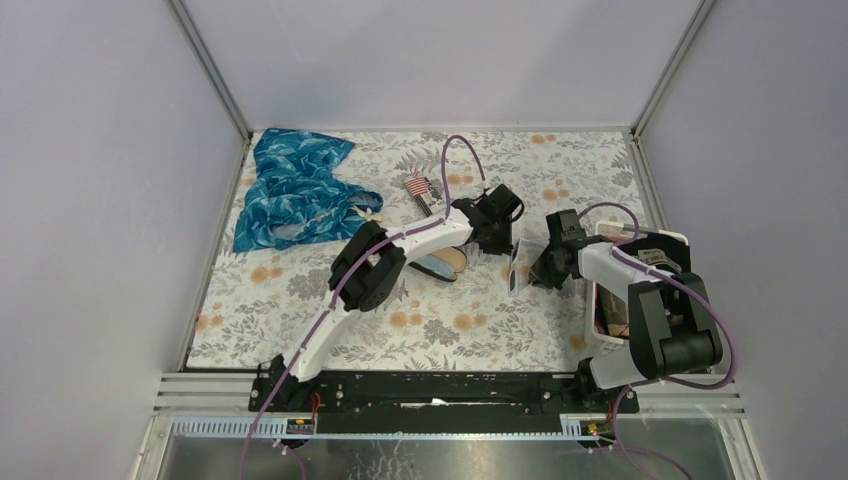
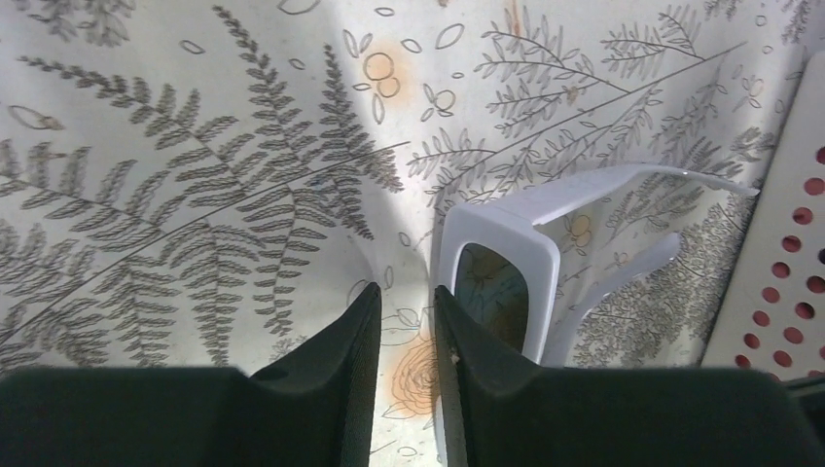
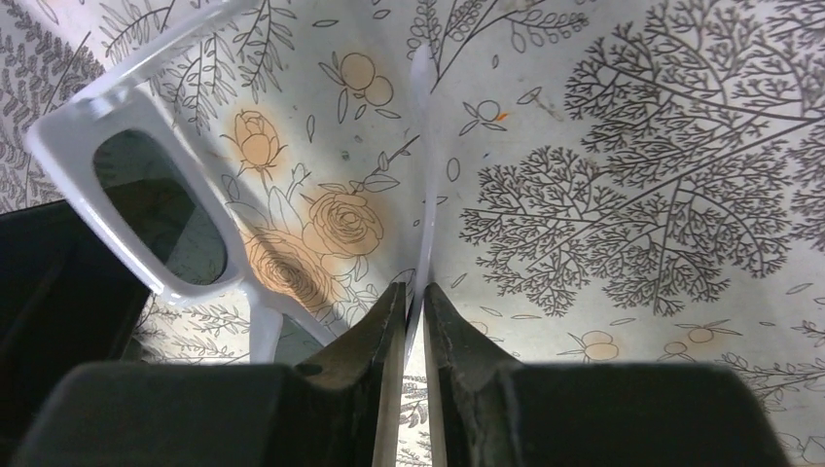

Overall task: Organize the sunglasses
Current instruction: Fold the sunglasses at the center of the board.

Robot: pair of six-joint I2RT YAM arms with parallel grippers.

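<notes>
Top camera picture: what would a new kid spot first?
Probably the white sunglasses with dark lenses, in the middle of the flowery table. The right gripper pinches one of their thin arms. After that, the crumpled blue leafy cloth near the far left corner stands out.

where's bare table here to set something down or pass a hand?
Free: the near-left stretch of table below the blue cloth; the far strip along the back wall, right of that cloth; the near middle in front of the sunglasses. Crowded: the centre around the sunglasses and case, and the right edge by the basket.
</notes>
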